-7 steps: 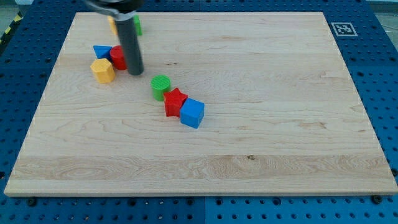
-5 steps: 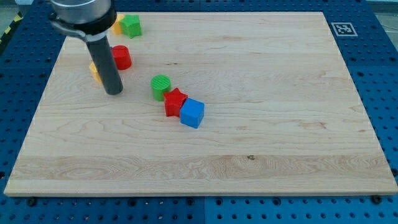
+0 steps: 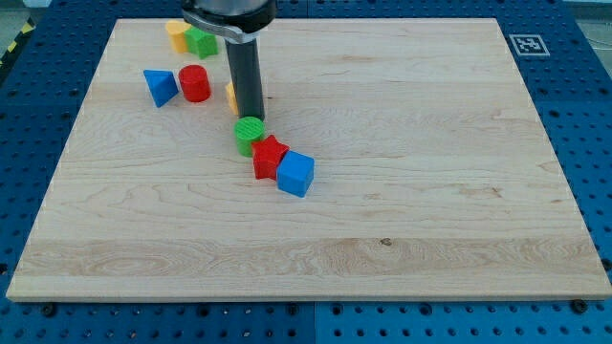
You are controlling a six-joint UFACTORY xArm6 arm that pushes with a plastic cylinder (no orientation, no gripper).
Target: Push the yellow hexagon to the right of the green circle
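Note:
The yellow hexagon (image 3: 230, 94) is mostly hidden behind my dark rod; only a sliver shows at the rod's left edge. The green circle (image 3: 250, 135) lies just below it, toward the view's bottom. My tip (image 3: 252, 117) rests on the board right above the green circle, at the hexagon's right side. A red star (image 3: 270, 157) touches the green circle at its lower right, and a blue cube (image 3: 295, 174) touches the star.
A blue triangle (image 3: 159, 86) and a red cylinder (image 3: 195, 83) sit left of the rod. A yellow block (image 3: 176, 34) and a green star (image 3: 202, 42) sit near the top left of the wooden board (image 3: 402, 191).
My tip has moved a little to the right, to just above the green circle. The yellow hexagon has moved right, from beside the red cylinder to near the green circle.

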